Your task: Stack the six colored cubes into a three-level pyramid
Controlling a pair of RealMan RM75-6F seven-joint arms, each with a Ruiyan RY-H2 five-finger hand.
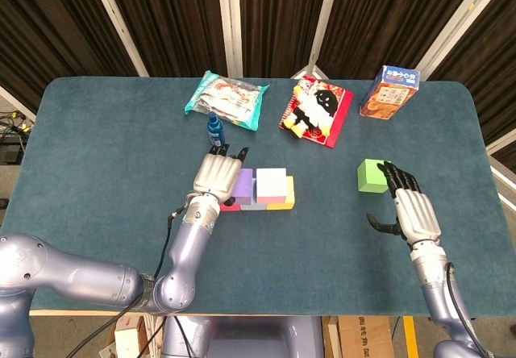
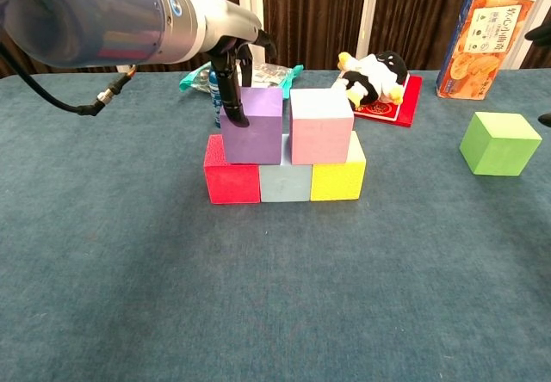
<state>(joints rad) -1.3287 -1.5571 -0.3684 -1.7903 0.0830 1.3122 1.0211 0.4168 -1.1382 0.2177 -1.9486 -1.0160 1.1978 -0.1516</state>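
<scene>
- Head view: the left hand (image 1: 218,175) lies over the left end of the block stack, fingers stretched forward against the purple cube (image 1: 242,185). Judging by the pose, it is nudging that cube toward the pink cube (image 1: 272,184) to tidy the second level, not gripping it.
- Head view: the right hand (image 1: 408,209) hovers over the counter (image 1: 97,148) with fingers spread and nothing in them, fingertips just beside the green cube (image 1: 371,175), which sits well apart from the stack and is probably meant for the top.
- Head view: a snack bag (image 1: 226,97), a small blue bottle (image 1: 214,128), a plush toy on a red card (image 1: 316,110) and a biscuit box (image 1: 389,91) lie along the far side, clear of the path between green cube and stack.
- Chest view: the bottom row reads red cube (image 2: 231,181), pale blue cube (image 2: 285,181), yellow cube (image 2: 337,179), all touching. Purple cube (image 2: 252,126) and pink cube (image 2: 320,126) sit on top, a thin gap between them.
- Chest view: the left hand's fingers (image 2: 229,89) press the purple cube's left face and top edge; this arm crowds the stack's left side, so the green cube (image 2: 500,143) is best brought in from the right.
</scene>
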